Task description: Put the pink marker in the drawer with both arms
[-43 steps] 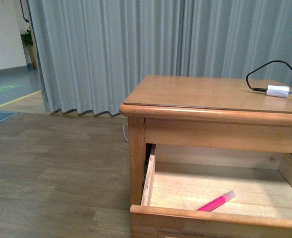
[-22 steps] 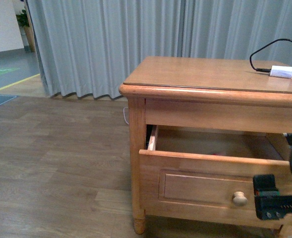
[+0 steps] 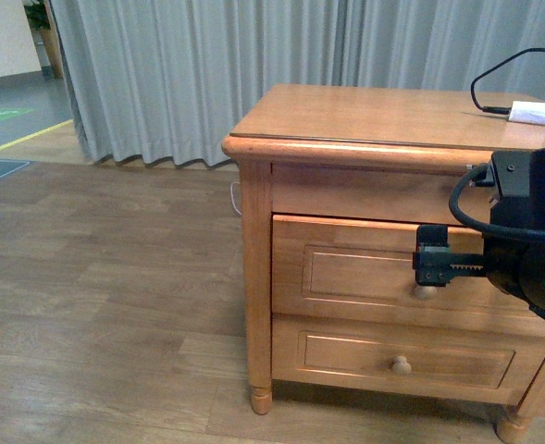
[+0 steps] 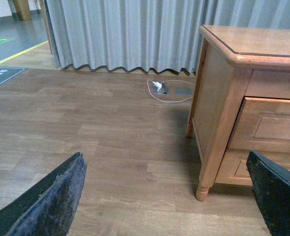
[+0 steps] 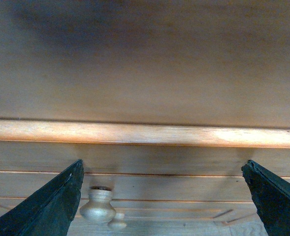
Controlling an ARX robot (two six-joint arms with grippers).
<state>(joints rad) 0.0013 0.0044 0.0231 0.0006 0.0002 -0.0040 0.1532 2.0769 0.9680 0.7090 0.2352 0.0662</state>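
Note:
The drawer [image 3: 355, 273] is the upper one of the wooden cabinet [image 3: 383, 116] and stands fully shut. The pink marker is hidden. My right gripper [image 3: 431, 256] is open just in front of the drawer front, beside its round knob [image 3: 427, 293]. In the right wrist view the right gripper [image 5: 167, 196] has its jaws wide apart, and the knob [image 5: 97, 206] sits near one finger [image 5: 51, 206], with no contact showing. My left gripper [image 4: 169, 196] is open and empty, low over the floor to the left of the cabinet [image 4: 223, 98].
A white plug with a black cable [image 3: 531, 113] lies on the cabinet top at the back right. A lower drawer [image 3: 346, 356] with its own knob [image 3: 401, 366] is shut. Grey curtains [image 3: 198, 74] hang behind. A thin cable [image 4: 167, 91] lies on the wood floor.
The drawer was open with the pink marker lying inside, then half shut, and now is fully shut. My right arm has come into view at the drawer front.

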